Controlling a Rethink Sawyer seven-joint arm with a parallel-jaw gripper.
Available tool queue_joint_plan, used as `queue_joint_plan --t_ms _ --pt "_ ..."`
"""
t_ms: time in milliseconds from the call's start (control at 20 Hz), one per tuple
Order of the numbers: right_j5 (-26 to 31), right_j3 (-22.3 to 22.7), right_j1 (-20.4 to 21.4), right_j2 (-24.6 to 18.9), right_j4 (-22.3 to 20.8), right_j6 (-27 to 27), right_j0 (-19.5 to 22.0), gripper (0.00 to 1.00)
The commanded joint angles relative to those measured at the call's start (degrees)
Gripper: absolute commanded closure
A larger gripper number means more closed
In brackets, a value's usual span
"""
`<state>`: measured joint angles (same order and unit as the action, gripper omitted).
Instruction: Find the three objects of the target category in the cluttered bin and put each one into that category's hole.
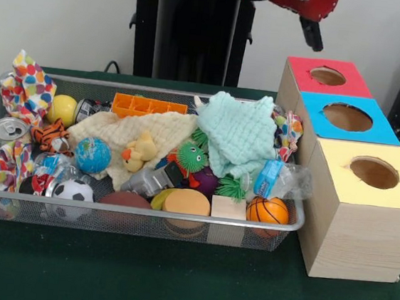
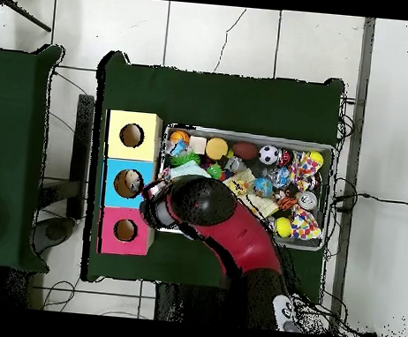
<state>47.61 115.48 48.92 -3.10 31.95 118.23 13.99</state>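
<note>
Up top, the claw [image 1: 316,35] shows only as a dark tip hanging under the red arm [image 2: 237,236]; can't tell if it is open or shut, and nothing seen held or touched. It hangs above and just behind the red box [image 1: 325,84], not touching it. Overhead, the arm head sits between the bin [image 2: 326,151] and the boxes, covering part of the bin's near edge, claw end close to the blue box [image 2: 128,183]. Three wooden boxes in a row beside the bin: red box nearest the claw, blue box next, yellow box [image 1: 365,210] farthest. Each has one round hole on top; tan wood shows inside the holes, contents can't be told. Wire mesh bin lies off to the side of the claw and lower, full of clutter: mint cloth [image 1: 239,134] at the end closest to the claw, cream cloth [image 1: 141,133] beyond it, orange tray [image 1: 147,106] at the back rim. Balls in the bin: basketball [image 1: 268,210] at the front corner near the yellow box, soccer ball [image 1: 72,192], globe ball [image 1: 93,154], yellow ball [image 1: 62,109], all well away from the claw. Also green spiky toy [image 1: 191,156], yellow duck [image 1: 140,151], tiger toy [image 1: 50,134], can [image 1: 9,130], wood block [image 1: 228,207], orange disc [image 1: 187,202], and polka-dot cloth [image 1: 26,89] at the far end.
</note>
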Motion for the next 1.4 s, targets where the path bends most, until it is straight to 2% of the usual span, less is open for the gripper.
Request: queue_joint_plan --t_ms 50,150,250,350,500,650,800,1000,1300,1400 --pt "2.85 0.60 1.08 -0.18 -2.86 9.54 -3.07 1.00" --pt "0.01 -5.51 -0.84 7.60 -12.68 13.44 -7.04 1.00" --pt "-1.12 -15.49 -3.11 20.96 -24.70 18.09 -15.01 1.00" --pt "-5.47 -20.06 -4.97 26.77 -29.17 18.90 -18.87 1.00" --pt "-9.83 -22.09 -5.44 29.38 -31.22 19.13 -20.75 1.00" --pt "-14.04 -21.93 -6.15 29.16 -30.07 19.62 -20.54 1.00" --pt "-16.25 -20.17 -6.59 26.21 -26.68 18.28 -18.66 1.00" --pt "-18.28 -17.28 -6.61 19.47 -18.71 17.16 -15.03 1.00" --pt "-22.17 -18.87 -8.16 16.51 -13.51 15.28 -12.38 1.00" --pt "-22.07 -19.43 -8.88 17.03 -12.78 14.79 -12.48 1.00"
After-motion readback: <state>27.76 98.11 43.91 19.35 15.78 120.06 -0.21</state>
